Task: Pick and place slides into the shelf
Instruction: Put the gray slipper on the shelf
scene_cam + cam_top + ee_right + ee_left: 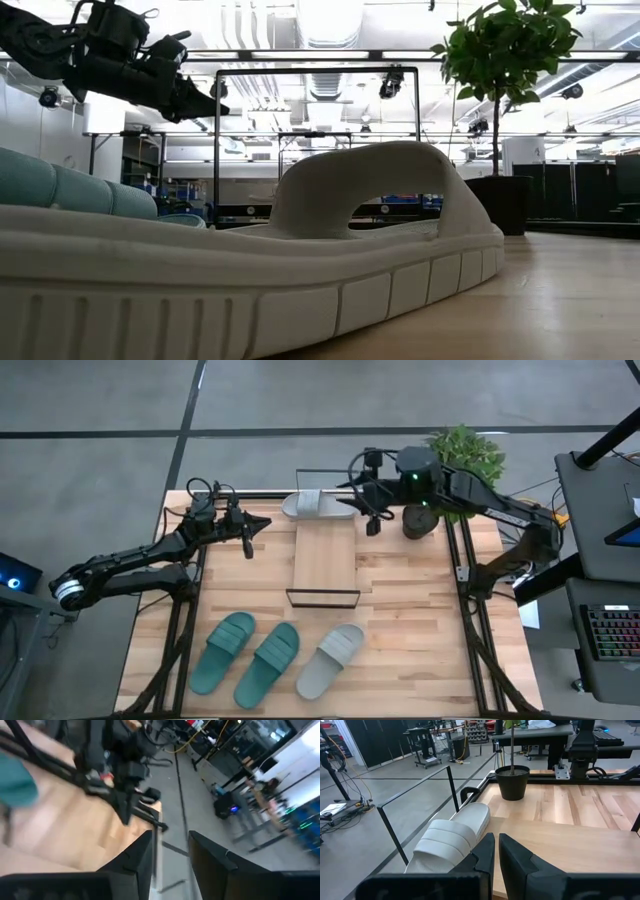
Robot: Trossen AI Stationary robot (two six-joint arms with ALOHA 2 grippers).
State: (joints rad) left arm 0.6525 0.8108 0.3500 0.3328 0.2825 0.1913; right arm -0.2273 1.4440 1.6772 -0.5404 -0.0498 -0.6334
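One slide on the shelf, three still waiting on the counter

A pale grey slide (316, 506) lies at the far end of the shelf (325, 556), under its black wire frame, so the first placement looks done. The two teal slides (246, 656) and the other grey slide (331, 660) sit side by side at the near edge of the counter (420, 630), well apart from both arms. The right end effector (372, 520) is high above the placed slide, fingers apart and gripping nothing. The left end effector (247, 540) hangs over the counter left of the shelf, fingers together and empty.
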